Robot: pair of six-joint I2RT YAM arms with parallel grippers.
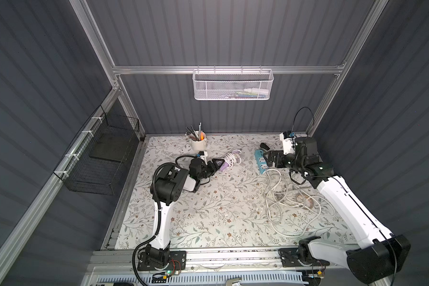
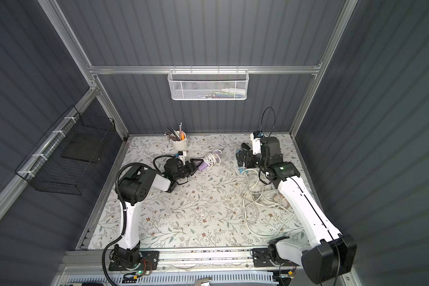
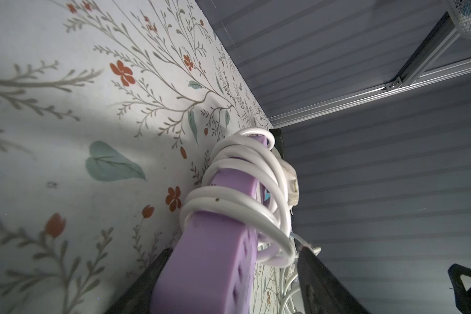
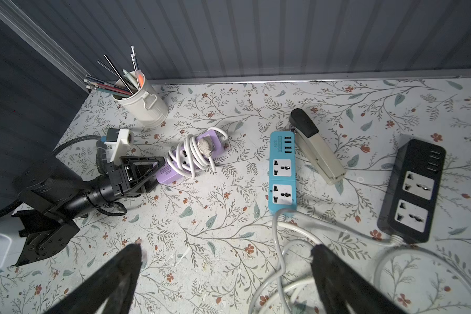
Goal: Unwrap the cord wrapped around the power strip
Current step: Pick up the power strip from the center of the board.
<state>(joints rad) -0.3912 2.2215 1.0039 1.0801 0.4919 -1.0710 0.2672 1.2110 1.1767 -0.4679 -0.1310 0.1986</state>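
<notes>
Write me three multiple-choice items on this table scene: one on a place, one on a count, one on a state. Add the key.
1. The stapler lies:
A. beside the blue power strip
B. inside the cup
C. in the wire basket

2. Power strips on the table:
A. two
B. three
C. five

3. The white cord of the purple power strip is:
A. cut in two
B. wound around it
C. stretched out straight

Key:
1 A: it lies right alongside the blue one.
2 B: besides the purple and blue ones there is a black power strip.
3 B: its loops circle the purple body in the left wrist view.
</notes>
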